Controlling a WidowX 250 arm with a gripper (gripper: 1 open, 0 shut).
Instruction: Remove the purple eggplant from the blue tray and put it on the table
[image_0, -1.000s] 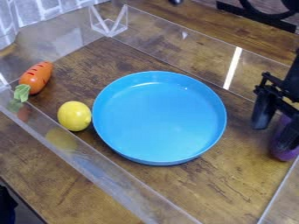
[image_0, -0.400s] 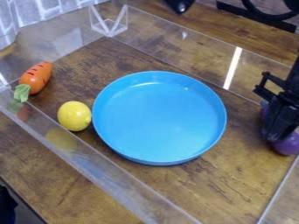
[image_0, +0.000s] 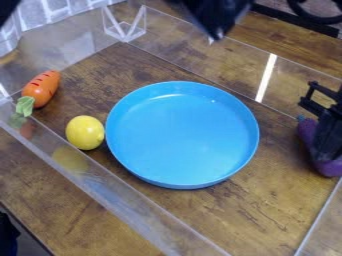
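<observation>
Your arm's dark finger assembly has shifted since the earliest frame: the dark finger that stood apart, to the left of the purple eggplant (image_0: 325, 167), no longer shows there, and a blurred dark shape now reaches further in at the top edge. At the fingers, your gripper (image_0: 325, 139) is drawn together, right over the eggplant and hiding its middle. You can't tell from this angle whether it has a real grip or is only pressed against it. The eggplant is at the right edge, outside the blue tray (image_0: 182, 134), by all appearances down on the table (image_0: 254, 215). Further out, the yellow lemon (image_0: 86, 132) sits left of the tray, with the orange carrot (image_0: 42, 88) beyond it.

If you lift or pull away with the fingers caught on that glossy skin, you could drag or roll the eggplant; a sideways sweep toward the tray could knock it back against the rim. Its long axis seems to run from upper left to lower right in the view, slanting past the tray's right side. Which end carries the stem, you can't make out behind the fingers.
</observation>
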